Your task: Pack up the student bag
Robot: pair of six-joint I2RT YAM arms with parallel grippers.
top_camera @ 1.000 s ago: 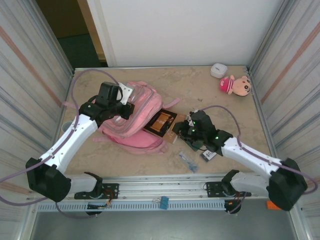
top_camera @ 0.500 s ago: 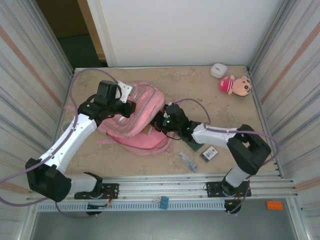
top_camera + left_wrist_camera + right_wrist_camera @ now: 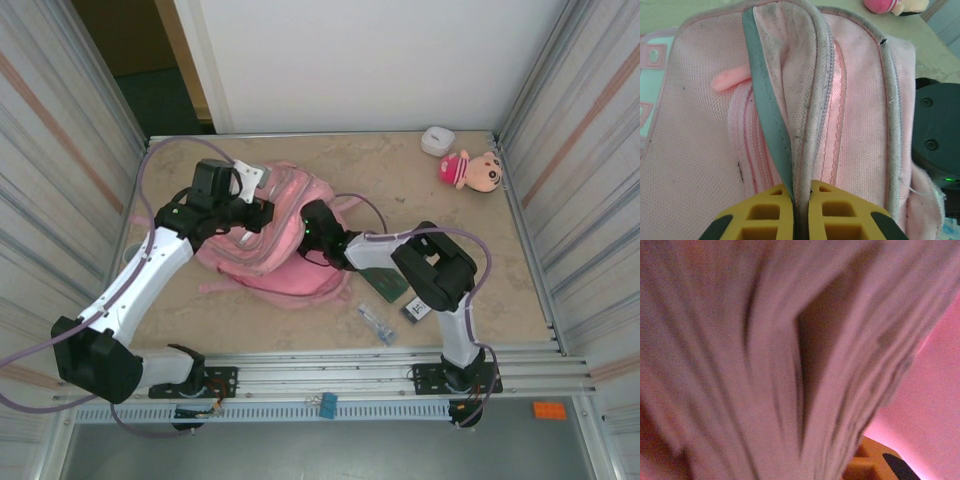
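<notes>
The student bag (image 3: 268,240), a big pink backpack, lies at the table's left centre. My left gripper (image 3: 248,207) is shut on the bag's upper rim; in the left wrist view its yellow fingers (image 3: 765,215) pinch the grey trim and zip edge (image 3: 771,115) and hold the mouth up. My right gripper (image 3: 310,224) reaches into that mouth from the right. In the right wrist view, blurred pale page edges of a book (image 3: 765,365) sit close before the lens, pink lining (image 3: 935,405) lies behind them, and one orange fingertip (image 3: 872,462) shows.
A green flat item (image 3: 388,284), a small black-and-white card (image 3: 418,309) and a small clear packet (image 3: 376,323) lie right of the bag. A plush doll (image 3: 472,170) and a white case (image 3: 437,140) sit at the back right. Corrugated walls flank the table.
My right arm swung left and carried the brown book from the table's middle into the bag's mouth, where it is now hidden from above. My left gripper kept its hold on the rim.
</notes>
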